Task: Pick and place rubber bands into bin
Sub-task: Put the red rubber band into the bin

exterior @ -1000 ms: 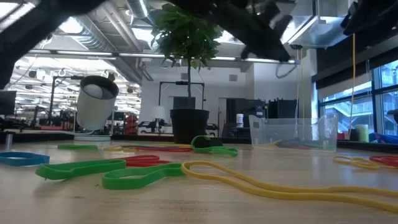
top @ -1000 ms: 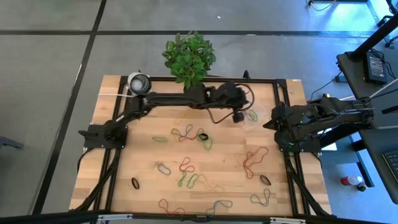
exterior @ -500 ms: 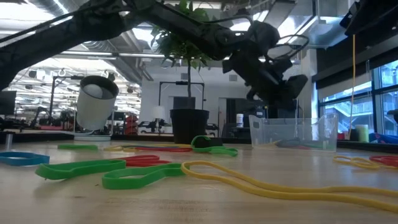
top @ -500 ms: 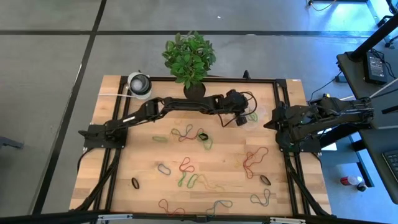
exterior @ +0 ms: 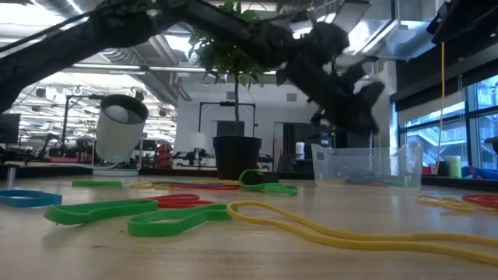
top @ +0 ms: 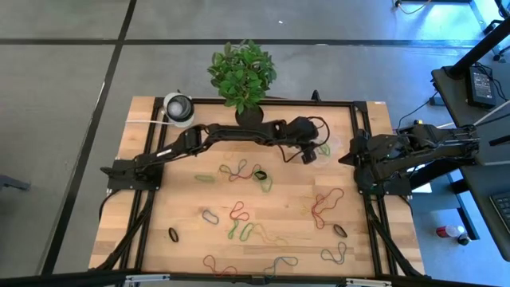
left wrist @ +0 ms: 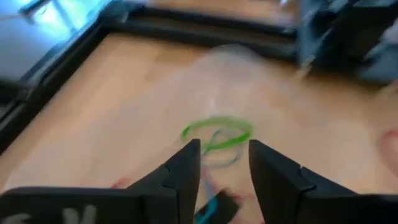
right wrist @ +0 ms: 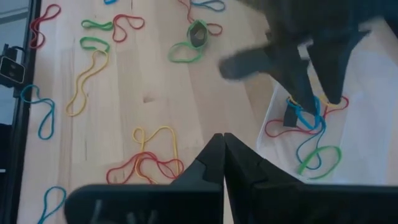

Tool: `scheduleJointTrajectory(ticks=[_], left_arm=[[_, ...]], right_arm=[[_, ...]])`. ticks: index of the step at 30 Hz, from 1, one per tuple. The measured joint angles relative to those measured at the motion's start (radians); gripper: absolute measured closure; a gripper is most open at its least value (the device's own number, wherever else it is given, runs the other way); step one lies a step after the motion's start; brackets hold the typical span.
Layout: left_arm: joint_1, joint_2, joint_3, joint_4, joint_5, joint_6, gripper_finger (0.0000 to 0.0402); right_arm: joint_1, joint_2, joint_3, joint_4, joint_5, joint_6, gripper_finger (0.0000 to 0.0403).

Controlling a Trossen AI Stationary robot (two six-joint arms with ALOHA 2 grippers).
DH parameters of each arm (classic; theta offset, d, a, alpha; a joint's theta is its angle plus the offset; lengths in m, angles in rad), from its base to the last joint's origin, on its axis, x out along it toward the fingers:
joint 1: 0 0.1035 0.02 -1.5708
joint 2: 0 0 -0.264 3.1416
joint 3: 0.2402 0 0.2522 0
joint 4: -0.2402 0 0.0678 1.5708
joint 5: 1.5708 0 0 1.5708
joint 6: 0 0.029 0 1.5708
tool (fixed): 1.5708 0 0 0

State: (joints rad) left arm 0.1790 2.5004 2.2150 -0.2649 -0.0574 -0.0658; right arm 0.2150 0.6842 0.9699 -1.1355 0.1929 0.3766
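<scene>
Over the bin (top: 323, 151), the left hand (left wrist: 224, 163) has its fingers apart, reaching down for the rubber bands (right wrist: 308, 127) inside; the right hand (right wrist: 222, 158) waits closed.

Clear shallow bin (top: 323, 150) at far right of table, holding green, red and blue loops (right wrist: 311, 134). Rubber bands (top: 247, 231) strewn flat across near and middle boards: red, green, yellow, black, blue, several twisted.

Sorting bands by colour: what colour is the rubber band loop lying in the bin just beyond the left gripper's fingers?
Green rubber band, clearest in the left wrist view.
</scene>
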Motion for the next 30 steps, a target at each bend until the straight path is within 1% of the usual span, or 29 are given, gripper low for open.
scheduleJointTrajectory(ticks=[3,5,8,12,13,15,18,23,26,29,30], left_arm=[[-0.021,-0.042,0.001,0.000,0.024,0.000,0.0272],[-0.042,-0.068,0.001,-0.018,0.015,0.009,0.0283],[-0.083,-0.116,0.000,-0.064,-0.060,0.043,0.0314],[-0.148,-0.176,0.001,-0.159,-0.176,0.095,0.0380],[-0.163,-0.186,0.002,-0.185,-0.206,0.109,0.0390],[-0.183,-0.200,0.001,-0.268,-0.235,0.117,0.0397],[-0.182,-0.220,0.000,-0.364,-0.219,0.080,0.0400],[-0.181,-0.219,0.000,-0.437,-0.156,0.062,0.0400],[-0.193,-0.220,-0.009,-0.461,-0.152,0.066,0.0400],[-0.202,-0.258,-0.109,-0.438,-0.151,0.059,0.0400],[-0.203,-0.283,-0.159,-0.397,-0.150,0.054,0.0400]], right_arm=[[0.000,0.000,0.000,0.000,0.000,0.012,0.0397],[0.000,0.000,0.000,0.000,0.000,0.018,0.0397],[0.000,0.000,0.000,0.000,0.011,0.044,0.0397],[0.000,0.000,0.000,0.000,0.034,0.089,0.0397],[0.000,0.000,0.000,0.001,0.035,0.094,0.0397],[0.000,0.000,0.000,0.002,0.035,0.114,0.0397],[0.000,0.001,0.000,0.014,0.037,0.149,0.0397],[0.000,0.020,0.000,0.015,0.051,0.223,0.0400],[0.000,0.058,0.000,0.009,0.052,0.271,0.0401],[0.000,0.115,0.000,-0.008,0.052,0.327,0.0401],[0.000,0.135,0.000,-0.011,0.052,0.348,0.0401]])
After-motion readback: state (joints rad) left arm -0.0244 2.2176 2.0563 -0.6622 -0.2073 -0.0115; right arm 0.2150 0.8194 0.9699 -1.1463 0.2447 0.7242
